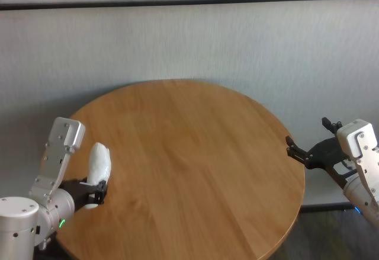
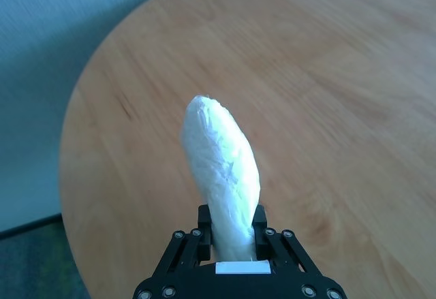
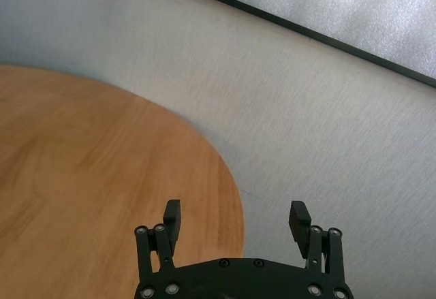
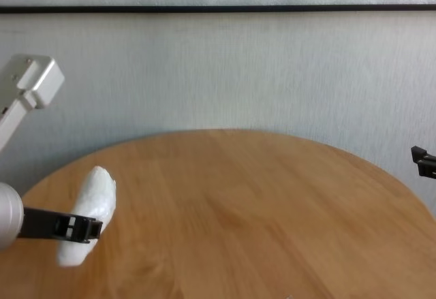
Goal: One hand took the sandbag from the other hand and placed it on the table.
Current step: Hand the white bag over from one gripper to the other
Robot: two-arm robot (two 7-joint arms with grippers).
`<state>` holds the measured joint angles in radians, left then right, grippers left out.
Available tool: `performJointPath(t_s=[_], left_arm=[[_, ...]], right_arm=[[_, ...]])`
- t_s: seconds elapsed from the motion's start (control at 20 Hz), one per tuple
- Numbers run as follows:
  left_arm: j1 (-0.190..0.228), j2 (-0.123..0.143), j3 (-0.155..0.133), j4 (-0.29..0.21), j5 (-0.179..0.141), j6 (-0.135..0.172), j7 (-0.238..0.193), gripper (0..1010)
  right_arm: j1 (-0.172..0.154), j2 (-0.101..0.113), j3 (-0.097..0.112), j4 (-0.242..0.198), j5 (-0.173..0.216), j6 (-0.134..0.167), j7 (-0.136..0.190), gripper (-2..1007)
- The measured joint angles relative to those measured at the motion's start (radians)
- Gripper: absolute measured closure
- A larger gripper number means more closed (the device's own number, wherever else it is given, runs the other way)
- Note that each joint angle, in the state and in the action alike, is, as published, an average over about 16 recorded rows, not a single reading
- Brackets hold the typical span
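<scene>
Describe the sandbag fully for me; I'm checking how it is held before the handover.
The sandbag is a small white pouch, long and loaf-shaped with a rounded, tapered tip and a wrinkled, lumpy skin that looks like thin plastic or cloth. It stands roughly upright, leaning a little, pinched near its lower part by the left gripper, whose fingers press on either side. Its top end is free. It hangs above the left side of the wooden table, apparently without touching it. Nothing else touches it.
</scene>
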<state>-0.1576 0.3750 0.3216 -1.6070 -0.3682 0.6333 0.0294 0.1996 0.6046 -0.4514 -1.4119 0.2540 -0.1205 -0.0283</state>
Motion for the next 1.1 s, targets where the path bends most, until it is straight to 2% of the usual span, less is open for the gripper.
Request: performJointPath(t_s=[0.65,0.85,1.1], left_arm=[[0.032,0.015,0.0,-0.033,0.053,-0.152,-0.064,650],[0.038,0.02,0.003,-0.039,0.067,-0.189,-0.084,650],[0.044,0.022,0.002,-0.044,0.082,-0.221,-0.104,650]], right_arm=[[0.0,0.0,0.0,0.0,0.0,0.0,0.0,5],[0.0,0.0,0.0,0.0,0.0,0.0,0.0,5],[0.0,0.0,0.0,0.0,0.0,0.0,0.0,5]])
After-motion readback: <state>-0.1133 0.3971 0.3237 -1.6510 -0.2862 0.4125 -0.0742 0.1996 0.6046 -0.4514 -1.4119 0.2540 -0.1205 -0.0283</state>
